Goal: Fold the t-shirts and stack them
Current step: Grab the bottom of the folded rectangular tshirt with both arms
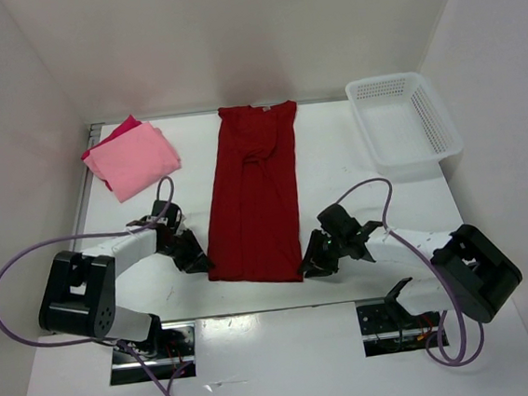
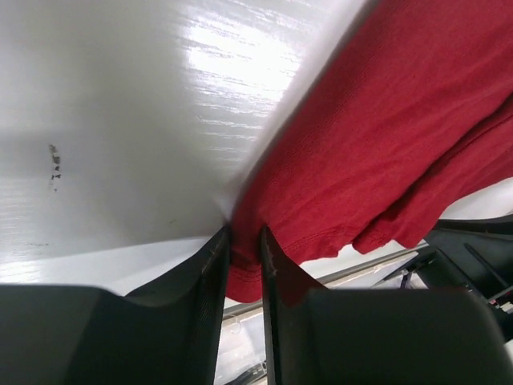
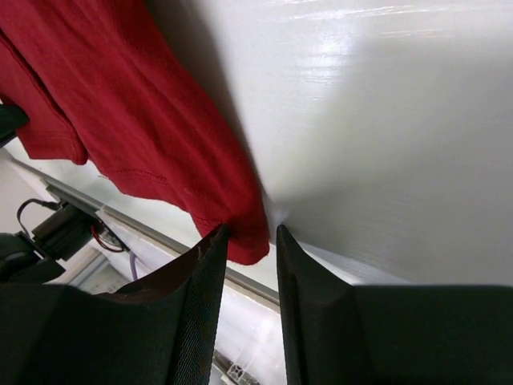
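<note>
The dark red t-shirt (image 1: 255, 199) lies mid-worktop (image 1: 337, 181) as a long strip, sides folded in, collar at the far end and hem toward the arm bases. The left hand (image 2: 243, 233) sits at the near-left hem corner, its fingers pressed together on the cloth, which fills the narrow gap between them. The right hand (image 3: 248, 233) straddles the near-right corner with its fingers apart; bare worktop shows between the cloth and one finger, so the grip there is judged not yet made. The step in hand is judged to be the crosswise fold, hem to collar. Seat the right hand on both layers before lifting. Raise both corners together and level, carry them toward the collar at equal pace, keep the strip taut across its width, and lay the hem square on the far edge. The light salmon t-shirt (image 1: 134, 159) lies folded at far left on the crimson-pink t-shirt (image 1: 122, 129); the white lattice basket (image 1: 384, 82) stands far right. No brand, label or writing can be read.
</note>
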{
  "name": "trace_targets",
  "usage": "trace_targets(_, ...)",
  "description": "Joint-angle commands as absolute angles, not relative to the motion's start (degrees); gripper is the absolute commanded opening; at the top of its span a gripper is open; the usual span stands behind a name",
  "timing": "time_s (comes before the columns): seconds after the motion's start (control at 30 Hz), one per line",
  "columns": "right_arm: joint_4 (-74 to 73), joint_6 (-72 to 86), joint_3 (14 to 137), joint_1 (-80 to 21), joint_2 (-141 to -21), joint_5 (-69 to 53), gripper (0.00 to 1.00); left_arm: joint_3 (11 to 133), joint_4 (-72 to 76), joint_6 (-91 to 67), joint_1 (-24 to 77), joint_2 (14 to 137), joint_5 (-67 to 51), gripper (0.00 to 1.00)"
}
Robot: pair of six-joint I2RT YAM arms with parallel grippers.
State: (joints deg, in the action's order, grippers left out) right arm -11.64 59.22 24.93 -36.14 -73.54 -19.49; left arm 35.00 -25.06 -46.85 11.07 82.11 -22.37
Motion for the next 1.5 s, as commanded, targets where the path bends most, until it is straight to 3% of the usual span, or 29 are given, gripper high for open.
trace_targets(0.0,-8.53,59.68,23.91,-36.91,-73.74,-20.74,0.36,33.75,-26.71,-46.41,11.95,81.31,-23.37,0.29)
trace_targets(0.07,-8.53,59.68,23.91,-36.91,-74.27,-21.61,0.36,33.75,-27.5,-46.41,12.48,81.3,-23.99,0.32)
trace_targets(0.13,-8.53,59.68,24.52,-36.91,-74.27,-22.23,0.38,33.75,-28.03,-45.8,12.48,80.78,-25.66,0.44)
trace_targets(0.27,-8.53,59.68,24.52,-36.91,-73.74,-22.24,0.38,33.75,-31.37,-45.79,13.01,76.91,-26.28,0.5)
trace_targets(0.73,-8.0,57.92,24.61,-36.91,-75.23,-22.24,0.42,34.27,-30.6,-50.97,13.01,75.32,-20.05,0.53)
trace_targets(0.8,-8.0,57.92,24.61,-36.91,-75.23,-22.24,0.37,34.28,-29.36,-50.98,13.01,77.16,-19.34,0.53)
trace_targets(0.97,-8.0,57.39,24.61,-36.91,-75.76,-22.24,0.36,34.99,-30.58,-49.75,13.01,77.44,-15.91,0.53)
trace_targets(1.13,-8.0,56.87,25.66,-36.91,-76.29,-22.94,0.4,33.66,-28.22,-50.97,13.01,77.43,-15.91,0.53)
trace_targets(1.2,-7.47,56.25,26.19,-36.91,-77.69,-22.94,0.38,33.66,-25.85,-50.98,13.01,79.71,-18.1,0.41)
trace_targets(1.27,-7.47,56.25,26.19,-36.91,-78.48,-22.94,0.25,33.66,-25.23,-50.27,13.01,81.12,-18.63,0.3)
trace_targets(1.3,-7.47,55.73,26.89,-36.91,-78.49,-22.94,0.19,33.66,-25.22,-49.75,13.01,81.65,-19.33,0.18)
trace_targets(1.33,-7.99,55.72,26.89,-36.91,-79.01,-22.94,0.09,33.66,-25.22,-49.75,13.01,81.65,-19.34,0.13)
trace_targets(1.47,-12.29,55.02,28.04,-38.75,-77.35,-22.33,0.0,33.66,-30.12,-47.47,13.01,78.67,-22.14,0.0)
